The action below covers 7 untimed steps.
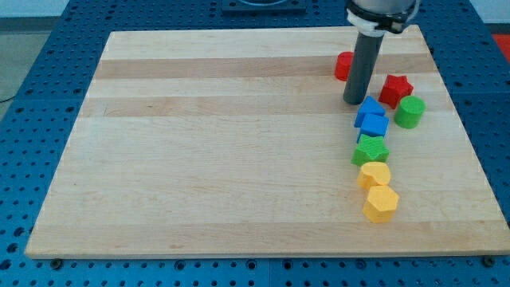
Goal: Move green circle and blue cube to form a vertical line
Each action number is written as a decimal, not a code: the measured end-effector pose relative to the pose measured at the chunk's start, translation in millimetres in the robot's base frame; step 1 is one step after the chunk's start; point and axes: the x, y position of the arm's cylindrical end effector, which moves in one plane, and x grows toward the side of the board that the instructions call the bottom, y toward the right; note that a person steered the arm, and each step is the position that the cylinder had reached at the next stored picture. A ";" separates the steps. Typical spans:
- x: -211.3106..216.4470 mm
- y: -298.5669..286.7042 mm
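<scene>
The green circle (pixel 410 112) is a short green cylinder at the view's right, just right of the blue cluster. The blue cube (pixel 374 125) lies below and touching a second blue block (pixel 368 109) of unclear shape. My tip (pixel 353 101) stands at the upper left of the blue blocks, close to the upper one; I cannot tell if it touches. The green circle is about 70 px right of my tip.
A red block (pixel 343 66) sits partly behind the rod. A red star (pixel 394 89) lies above the green circle. Below the blue cube are a green star (pixel 370 149), a yellow block (pixel 374 174) and a yellow hexagon (pixel 381 202). The board's right edge (pixel 470 151) is near.
</scene>
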 end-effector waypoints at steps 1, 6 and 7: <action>0.0 -21.0; 238.0 12.3; 237.5 117.9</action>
